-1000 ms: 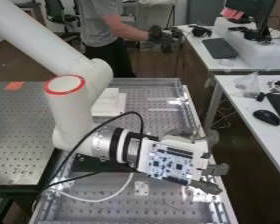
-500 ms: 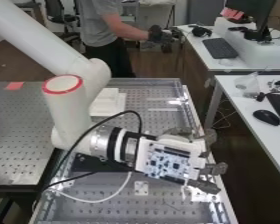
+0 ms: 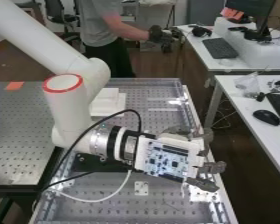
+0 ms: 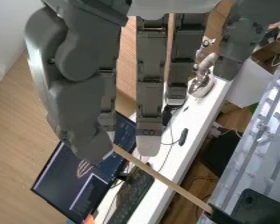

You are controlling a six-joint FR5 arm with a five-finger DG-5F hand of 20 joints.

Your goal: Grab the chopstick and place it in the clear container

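Chopstick in the hand, hanging clear of the counter

In the last second, our dark grey and white robot hand [image 3: 196, 160] has drawn back very slightly towards its own arm. That is small, and we judge it brings us little nearer to placing; lining up over a container seems the step in hand.

The thumb and a fingertip look closed on one end of the pale, thin wooden chopstick [image 4: 160, 178], which slants out beyond the hand in the wrist view. Its other end meets something dark; we cannot tell whether that is part of the stick. A pinch so near the end could let it swivel.

Just below the hand in the high view is a small white drilled plate [image 3: 141, 188], on the perforated grey metal counter [image 3: 104, 215]. A flat black plate [image 3: 111, 166] lies beside the hand on the arm's side, and a looping black cable [image 3: 91, 134] runs back from the wrist; it might snag if we turned sharply.

Farther off, behind the hand, sits a stepped white block [image 3: 104, 107]. Across the gap from the hand, a white desk [image 3: 240, 112] carries a crumpled clear plastic object [image 3: 247, 82]. We cannot say that this is the clear container, so the target needs confirming first.
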